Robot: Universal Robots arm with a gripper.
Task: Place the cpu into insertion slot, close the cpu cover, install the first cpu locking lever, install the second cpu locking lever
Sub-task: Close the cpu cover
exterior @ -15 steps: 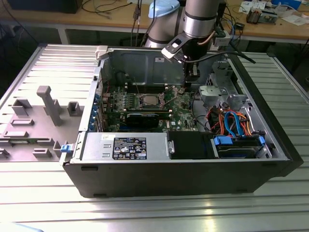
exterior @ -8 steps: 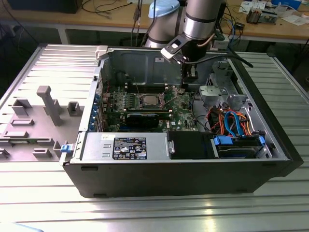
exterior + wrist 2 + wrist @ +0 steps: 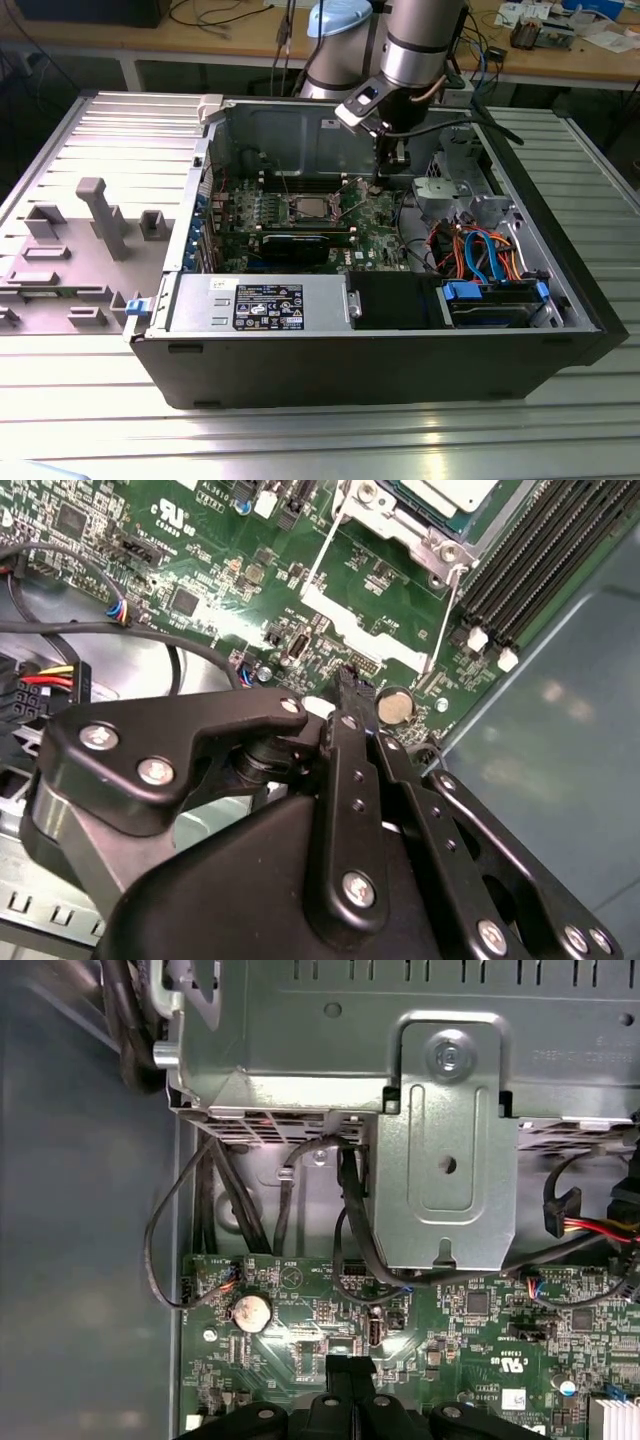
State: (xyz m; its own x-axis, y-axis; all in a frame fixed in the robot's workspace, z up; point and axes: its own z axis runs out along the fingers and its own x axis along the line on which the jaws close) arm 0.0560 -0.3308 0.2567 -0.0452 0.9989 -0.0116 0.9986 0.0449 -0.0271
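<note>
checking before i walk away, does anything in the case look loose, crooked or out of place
Nothing looks spilled or broken. One oddity: two thin wire levers by the cpu seem to stick out loose over the board rather than lying latched. The claw hangs beside them, near the coin battery.

Overhead glare streaks the ribbed silver metal table (image 3: 300,440); the open black computer case (image 3: 400,370) lies shaded within, the black gripper (image 3: 347,683) faintly glossed.

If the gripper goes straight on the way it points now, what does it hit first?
Likely the motherboard, a patch of small parts beside the coin battery. Nothing shows between it and the gripper, though the gap is hard to judge.
</note>
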